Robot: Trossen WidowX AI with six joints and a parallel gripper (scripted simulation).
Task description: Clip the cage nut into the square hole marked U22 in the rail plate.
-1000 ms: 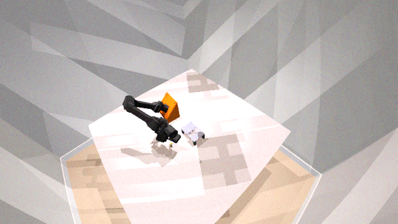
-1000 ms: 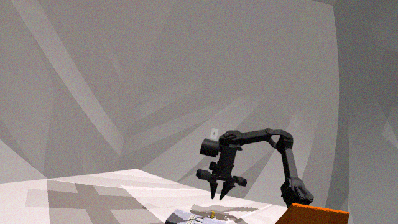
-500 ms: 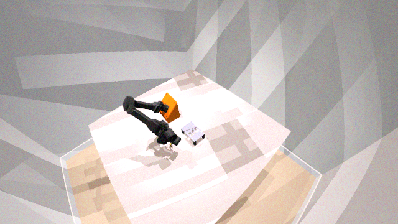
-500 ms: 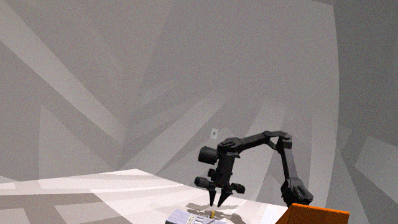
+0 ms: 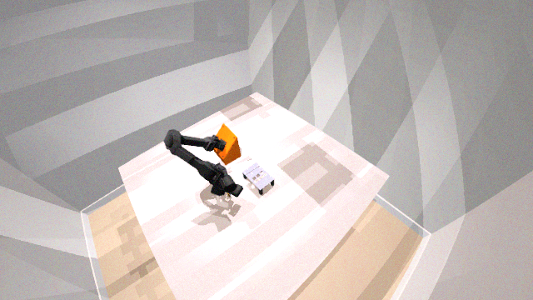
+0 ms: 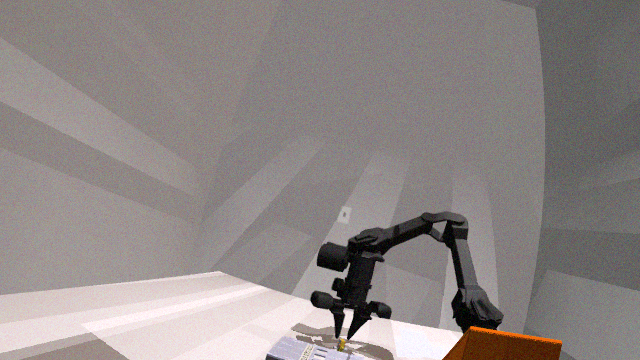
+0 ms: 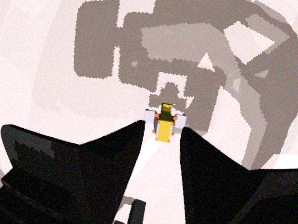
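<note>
One cage nut (image 5: pixel 228 195) (image 6: pixel 342 345) (image 7: pixel 164 131), not picked up yet; we're at the grasp approach. It's by the surface (image 5: pixel 283 233) (image 6: pixel 150 310) (image 7: pixel 50 100), left of the rail plate (image 5: pixel 264 182) (image 6: pixel 294 348) in the top view, pale tabs either side. Can't tell exactly what it rests on.

End effector (image 5: pixel 227 193) (image 6: pixel 343 338) (image 7: pixel 162 129) is parted fairly narrow, points down, holds nothing. Nut lines up with the gap in the wrist view; tips look just above it in the exterior. Small clearance per side, I'd guess.

Next: straight down, keep it centred, get a pad on each spring wing, then squeeze. Off-centre, one tip could knock it over or catch a tab. Lift only once both wings are in. U22 label isn't readable from here; confirm the hole before carrying over.
</note>
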